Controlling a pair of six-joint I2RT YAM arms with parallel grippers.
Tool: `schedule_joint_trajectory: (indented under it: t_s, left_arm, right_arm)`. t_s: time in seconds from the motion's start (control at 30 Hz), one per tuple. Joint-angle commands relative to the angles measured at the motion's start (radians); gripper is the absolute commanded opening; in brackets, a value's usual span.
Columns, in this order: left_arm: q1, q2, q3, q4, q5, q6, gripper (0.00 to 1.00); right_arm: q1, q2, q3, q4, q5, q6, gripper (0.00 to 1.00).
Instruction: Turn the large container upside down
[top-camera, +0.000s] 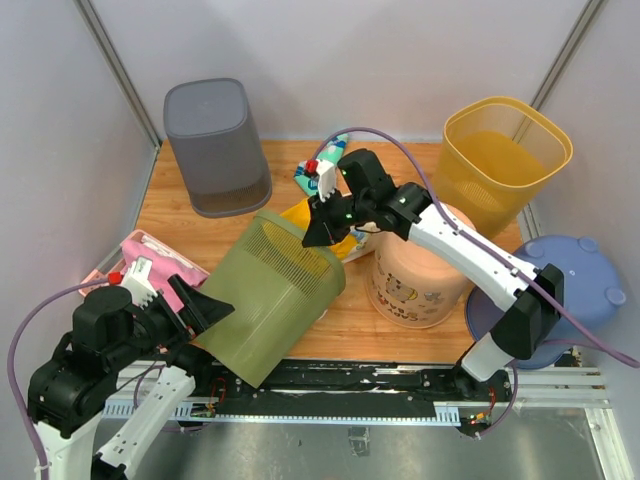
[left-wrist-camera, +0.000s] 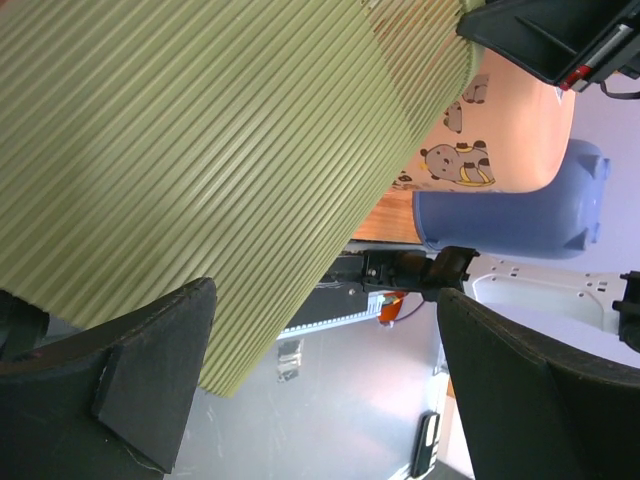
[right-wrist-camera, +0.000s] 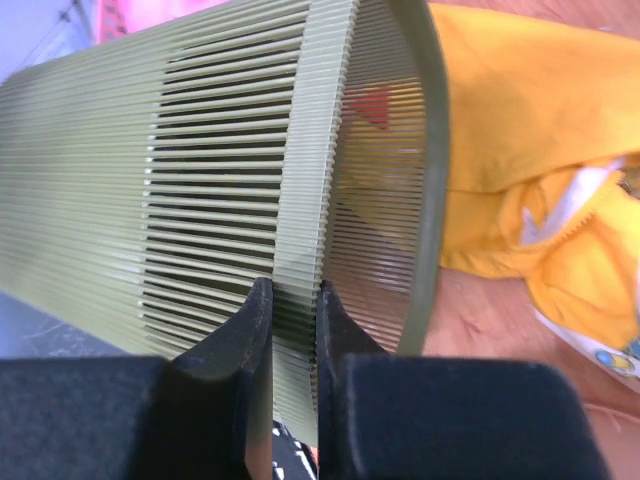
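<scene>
Lower centre, the green basket (top-camera: 275, 300) is half tipped, right gripper (top-camera: 315, 235) pinching its wall, left gripper (top-camera: 190, 300) gaping; full inversion remains.

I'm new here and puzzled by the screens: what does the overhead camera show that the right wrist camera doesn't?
Only the overhead view: the grey bin, yellow basket, peach bucket and blue tub around the table, plus the left hand, open beside the green basket. Only the right wrist view: close up, the right hand clamped on the green basket's slatted wall just below the rim. Both: the green basket lying tilted, and the yellow cloth beside its rim.
</scene>
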Motion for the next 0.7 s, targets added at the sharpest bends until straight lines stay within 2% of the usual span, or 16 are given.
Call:
schedule_joint_trajectory:
  t_s: [0.0,0.17,0.37,0.67]
  left_arm:
    - [0.001,-0.008,-0.015,-0.003,0.007,0.008,0.96]
    - [0.001,0.006,-0.048,0.047,0.03,0.02,0.97]
    - [0.002,0.018,-0.07,0.098,0.045,0.025,0.97]
    - [0.001,-0.001,-0.192,0.211,0.083,-0.035,0.97]
  right_arm:
    - [-0.03,-0.006,-0.001,-0.002,0.008,0.02,0.01]
    - [-0.151,-0.035,-0.083,0.1,-0.026,0.103,0.0]
    - [-0.247,-0.04,-0.095,0.117,0.029,0.118,0.0]
    - [-0.284,-0.015,-0.1,0.172,-0.009,0.163,0.0]
